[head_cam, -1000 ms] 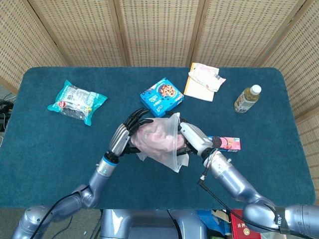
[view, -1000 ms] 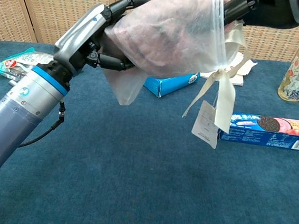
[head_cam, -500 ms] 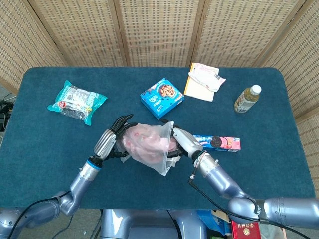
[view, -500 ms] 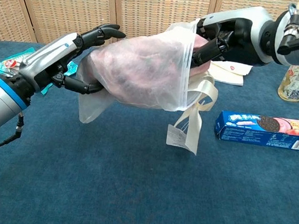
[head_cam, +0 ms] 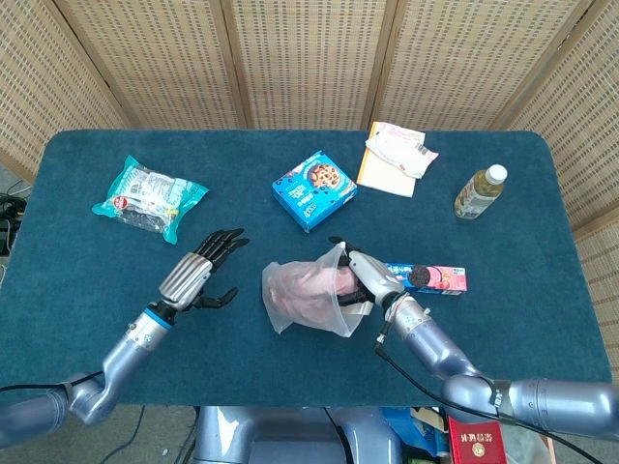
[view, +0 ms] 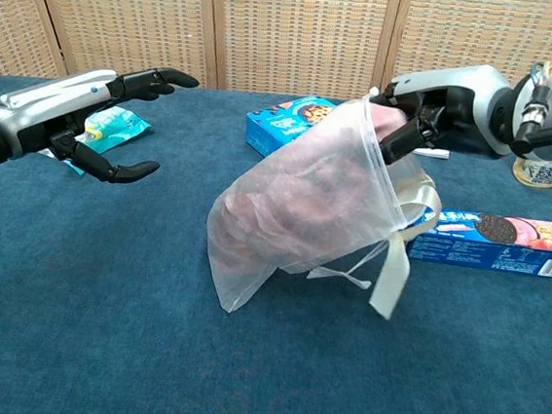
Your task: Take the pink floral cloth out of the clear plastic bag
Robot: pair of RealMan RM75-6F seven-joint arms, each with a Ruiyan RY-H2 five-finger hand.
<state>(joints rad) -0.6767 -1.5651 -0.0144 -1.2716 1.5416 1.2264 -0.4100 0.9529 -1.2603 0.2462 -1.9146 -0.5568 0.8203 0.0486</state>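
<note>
The clear plastic bag [head_cam: 302,302] [view: 283,232] hangs slanted with its bottom corner on the blue table. The pink floral cloth [head_cam: 311,280] [view: 302,195] is bunched inside it. My right hand [head_cam: 366,277] [view: 440,113] grips the bag's open rim at the upper right, fingers at the mouth; whether they also touch the cloth I cannot tell. A cream ribbon [view: 390,272] dangles from the rim. My left hand [head_cam: 197,275] [view: 76,127] hovers open well left of the bag, fingers spread, holding nothing.
Behind the bag lies a blue cookie box [head_cam: 313,188] [view: 285,130]. A long Oreo box [head_cam: 432,278] [view: 507,244] sits just right of my right hand. A bottle [head_cam: 480,191] [view: 544,166], a white packet [head_cam: 395,155] and a green snack pack [head_cam: 149,197] stand farther off.
My left hand let go of the bag and drew away to the left, opening. The bag sank toward the table, now held only by my right hand.
</note>
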